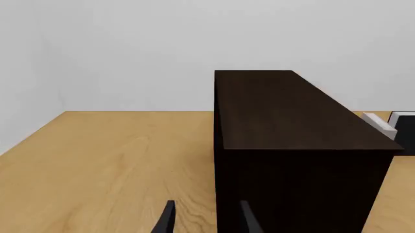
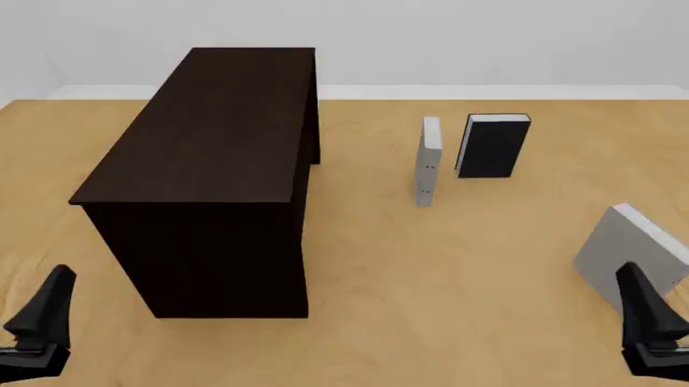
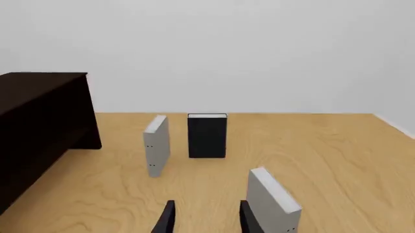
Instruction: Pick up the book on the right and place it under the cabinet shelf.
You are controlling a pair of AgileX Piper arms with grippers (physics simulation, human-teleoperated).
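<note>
The book (image 2: pixel 628 251) is the light-grey hardcover at the front right of the table. It stands tilted, its broad light-grey cover facing me, and shows again in the right wrist view (image 3: pixel 272 200). My right gripper (image 2: pixel 631 279) sits just in front of it, open and empty (image 3: pixel 206 204), and one finger covers the book's near corner. The cabinet shelf (image 2: pixel 205 129) is a large dark-brown block on the left half of the table. My left gripper (image 2: pixel 60 280) hovers open near its front left corner (image 1: pixel 206 204), holding nothing.
A narrow grey-white book (image 2: pixel 428 161) stands edge-on at mid table. A black book (image 2: pixel 493 145) stands just right of it, and both show in the right wrist view (image 3: pixel 156 144) (image 3: pixel 207 136). Bare wooden tabletop (image 2: pixel 431 274) lies between cabinet and books.
</note>
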